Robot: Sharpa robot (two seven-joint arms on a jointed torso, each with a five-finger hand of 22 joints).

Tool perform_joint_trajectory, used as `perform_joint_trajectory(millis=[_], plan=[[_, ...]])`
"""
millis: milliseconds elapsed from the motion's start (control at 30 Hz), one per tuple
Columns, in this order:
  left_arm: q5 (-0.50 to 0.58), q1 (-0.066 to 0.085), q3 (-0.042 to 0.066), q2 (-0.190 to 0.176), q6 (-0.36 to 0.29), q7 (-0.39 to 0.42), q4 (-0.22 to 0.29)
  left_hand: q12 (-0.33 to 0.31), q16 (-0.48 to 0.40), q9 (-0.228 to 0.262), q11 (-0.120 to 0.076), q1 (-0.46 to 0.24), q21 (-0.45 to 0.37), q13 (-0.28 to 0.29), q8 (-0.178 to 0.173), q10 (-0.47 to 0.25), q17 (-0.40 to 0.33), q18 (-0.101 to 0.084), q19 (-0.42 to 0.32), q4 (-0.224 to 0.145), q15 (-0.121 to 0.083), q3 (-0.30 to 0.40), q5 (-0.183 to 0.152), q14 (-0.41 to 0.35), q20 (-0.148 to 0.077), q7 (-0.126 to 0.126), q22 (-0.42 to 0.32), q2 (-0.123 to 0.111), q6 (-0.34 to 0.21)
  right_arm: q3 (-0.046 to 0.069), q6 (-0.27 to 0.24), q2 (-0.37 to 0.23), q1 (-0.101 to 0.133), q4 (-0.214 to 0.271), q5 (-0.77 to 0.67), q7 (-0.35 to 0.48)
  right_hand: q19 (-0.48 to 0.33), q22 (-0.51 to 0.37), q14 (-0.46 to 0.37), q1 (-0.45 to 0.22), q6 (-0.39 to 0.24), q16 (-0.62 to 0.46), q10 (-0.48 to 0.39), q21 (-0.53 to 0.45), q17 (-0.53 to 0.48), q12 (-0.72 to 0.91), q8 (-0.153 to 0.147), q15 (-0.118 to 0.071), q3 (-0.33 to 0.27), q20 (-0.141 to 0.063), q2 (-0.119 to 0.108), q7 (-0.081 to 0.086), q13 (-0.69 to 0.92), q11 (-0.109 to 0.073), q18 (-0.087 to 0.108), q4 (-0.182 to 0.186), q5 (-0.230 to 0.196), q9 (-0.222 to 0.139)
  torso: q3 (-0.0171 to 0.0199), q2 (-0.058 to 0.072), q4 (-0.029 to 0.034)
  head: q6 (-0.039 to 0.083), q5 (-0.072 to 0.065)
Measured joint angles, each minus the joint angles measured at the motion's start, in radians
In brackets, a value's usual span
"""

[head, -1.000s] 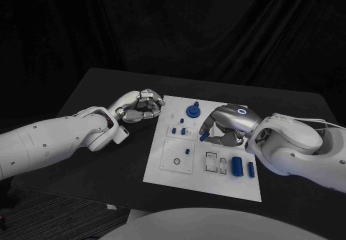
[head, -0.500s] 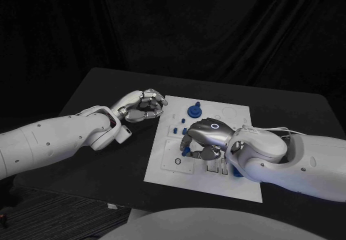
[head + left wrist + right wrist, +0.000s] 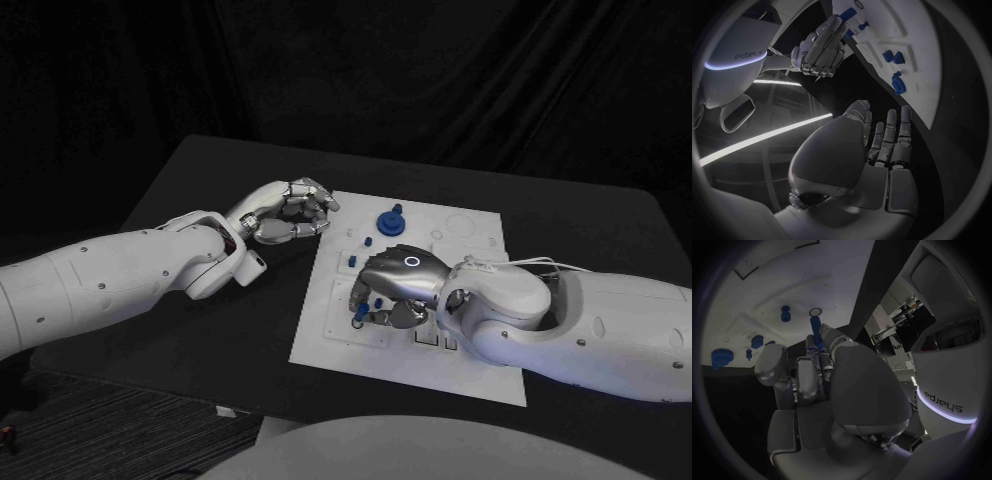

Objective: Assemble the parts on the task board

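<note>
The white task board (image 3: 408, 366) lies mid-table. My right hand (image 3: 392, 294) hovers low over its left middle and pinches a slim blue peg (image 3: 815, 336) between its fingertips, the tip pointing down at the board beside a black ring (image 3: 816, 312). That ring (image 3: 356, 322) sits in a square recess just below the hand. My left hand (image 3: 290, 212) hangs at the board's far-left edge with fingers curled in and nothing in them. The left wrist view shows my left hand (image 3: 879, 150) and, beyond it, my right hand (image 3: 820, 47) over the board (image 3: 898, 30).
A round blue knob (image 3: 389, 218) stands at the board's far edge, with small blue pegs (image 3: 368, 240) near it. More blue pieces (image 3: 785, 313) dot the board around the right hand. Black table (image 3: 188, 190) surrounds the board.
My right hand has travelled leftward across the board with the blue peg, from its right middle to the square with the ring. The left hand has barely shifted.
</note>
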Motion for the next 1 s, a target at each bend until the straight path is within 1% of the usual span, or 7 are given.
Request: perform_joint_trajectory(millis=[167, 633, 967, 1000], plan=[[0.0, 0.0, 0.0, 0.0, 0.002, -0.001, 0.0, 0.0, 0.0, -0.002, 0.0, 0.0, 0.0, -0.001, 0.0, 0.0, 0.0, 0.0, 0.0, -0.003, 0.0, -0.003, 0.0, 0.0, 0.0, 0.0, 0.003, 0.0, 0.0, 0.0, 0.008, 0.006, -0.008, -0.012, -0.015, 0.001, 0.0, 0.0, 0.0, 0.0, 0.0, 0.0, 0.0, -0.002, 0.0, 0.003, 0.0, 0.0, 0.0, 0.0, 0.0, 0.0, 0.002, 0.0, 0.0, 0.0, 0.002, 0.0, -0.0008, 0.0, -0.0024, 0.0, 0.003], [0.0, 0.0, 0.0, 0.003, 0.004, -0.001, 0.0, 0.0, 0.0, -0.002, 0.0, 0.0, 0.0, -0.001, 0.0, 0.0, 0.0, 0.0, 0.0, -0.003, 0.0, -0.003, 0.0, 0.0, 0.0, 0.0, 0.003, 0.0, 0.0, 0.001, 0.018, 0.02, -0.016, -0.028, -0.032, 0.002, 0.0, 0.0, 0.0, 0.001, 0.0, 0.0, 0.002, -0.002, 0.0, 0.003, 0.0, 0.0, 0.0, 0.0, 0.001, 0.0, 0.002, 0.002, 0.0, -0.006, 0.002, -0.001, -0.0006, 0.0, -0.0016, 0.0, -0.003], [0.0, 0.0, 0.0, 0.002, 0.006, -0.002, 0.0, 0.0, 0.0, -0.003, 0.0, 0.0, 0.004, -0.001, 0.0, 0.0, 0.0, 0.0, 0.0, -0.007, 0.0, 0.001, 0.0, 0.0, 0.0, 0.0, 0.006, 0.0, 0.0, 0.003, 0.016, 0.028, -0.021, -0.029, -0.035, 0.003, 0.0, 0.001, 0.0, 0.004, 0.0, 0.0, 0.004, -0.002, 0.001, 0.009, -0.002, 0.0, 0.0, 0.0, 0.004, 0.0, 0.005, 0.004, 0.0, -0.005, 0.002, 0.001, -0.0007, -0.001, -0.002, 0.0, -0.001], [0.0, 0.0, 0.0, 0.002, 0.007, -0.002, 0.0, 0.0, 0.0, -0.003, 0.0, 0.0, 0.004, -0.001, 0.0, 0.0, 0.0, 0.0, 0.0, -0.007, 0.0, 0.001, 0.0, 0.0, 0.0, 0.0, 0.006, 0.0, 0.0, 0.003, 0.016, 0.028, -0.021, -0.029, -0.035, 0.003, -0.002, 0.001, 0.0, 0.004, 0.0, 0.0, 0.004, -0.002, 0.001, 0.009, -0.002, 0.0, 0.0, -0.002, 0.004, 0.0, 0.006, 0.004, 0.0, -0.005, 0.001, 0.001, -0.0008, -0.001, -0.002, 0.0, -0.001]])
